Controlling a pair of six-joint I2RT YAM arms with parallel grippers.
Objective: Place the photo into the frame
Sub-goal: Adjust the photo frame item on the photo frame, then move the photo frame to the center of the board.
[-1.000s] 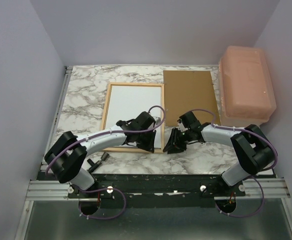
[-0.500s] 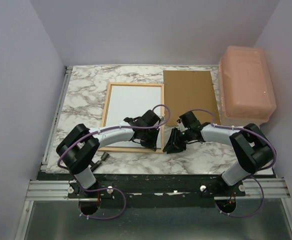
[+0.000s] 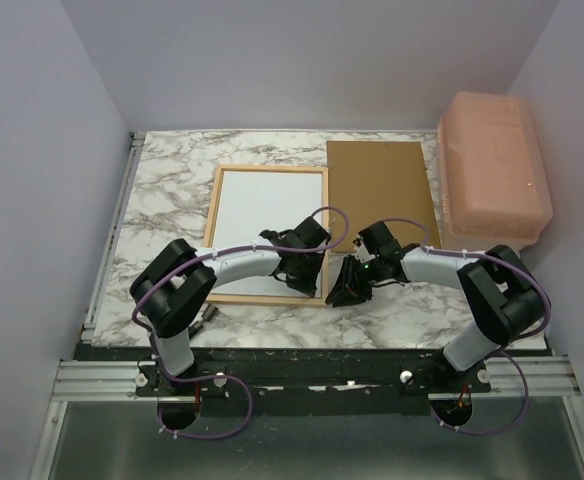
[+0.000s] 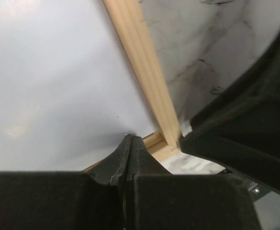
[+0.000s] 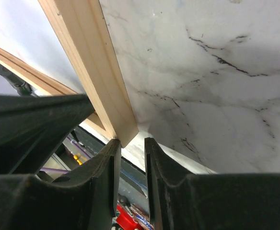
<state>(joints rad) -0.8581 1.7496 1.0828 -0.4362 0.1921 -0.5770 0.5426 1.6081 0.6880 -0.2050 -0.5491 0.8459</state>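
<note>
Photo [image 3: 267, 215] lay white side up inside the frame [image 3: 211, 225] on the counter [image 3: 162, 200]. Left fingers [image 4: 123, 153], pressed together, poked its near corner flat; right fingers [image 5: 109, 158] stood slightly apart at the frame corner. Next up, probably the backing board [image 3: 380, 195].

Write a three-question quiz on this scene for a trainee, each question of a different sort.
1. True or false: the photo lies white side up inside the frame.
2. What lies beside the frame, on its right in the overhead view? A) a book B) a brown board C) a cup
3. Fill in: the ___ hand is fully shut, over the frame's near right corner.
Key: 1 true; 2 B; 3 left hand.
</note>
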